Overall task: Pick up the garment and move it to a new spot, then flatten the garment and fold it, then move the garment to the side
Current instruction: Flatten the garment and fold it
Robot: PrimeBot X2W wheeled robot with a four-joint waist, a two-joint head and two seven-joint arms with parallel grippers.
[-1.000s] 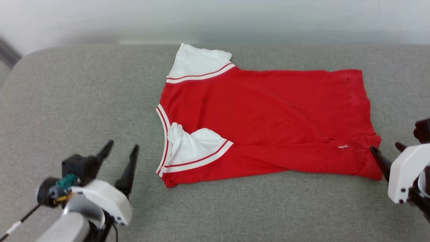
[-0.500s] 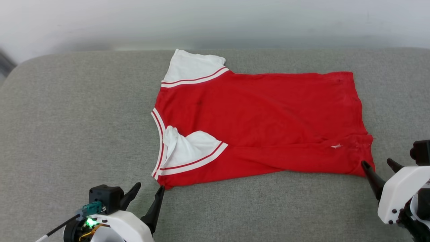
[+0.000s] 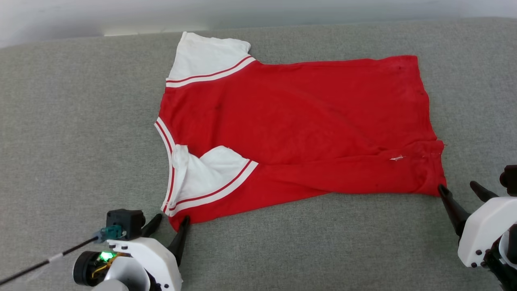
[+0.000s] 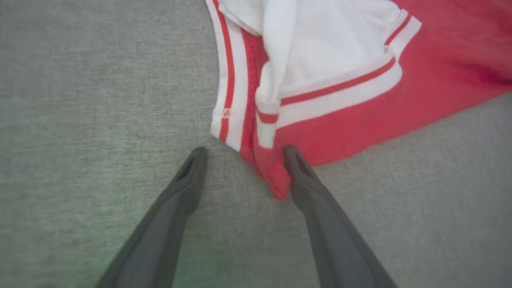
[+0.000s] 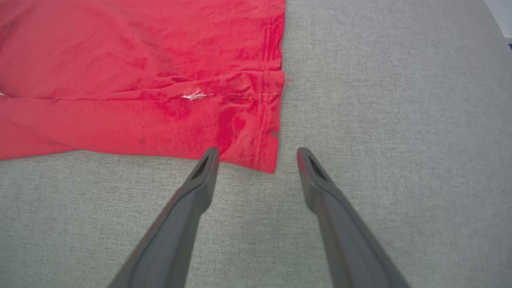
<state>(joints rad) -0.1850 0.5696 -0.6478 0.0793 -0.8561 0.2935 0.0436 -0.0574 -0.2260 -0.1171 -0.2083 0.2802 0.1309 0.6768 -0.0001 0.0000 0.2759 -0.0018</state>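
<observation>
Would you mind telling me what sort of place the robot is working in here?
Probably an indoor garment-folding test setup, though I can't tell if it is a home or a lab: a broad grey upholstered surface, a plain pale wall behind it, and one red garment spread out on it.

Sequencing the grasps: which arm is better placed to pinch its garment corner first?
Left, marginally: the shoulder corner of the garment sits deeper inside the open left gripper; the hem corner barely enters the open right gripper.
</observation>
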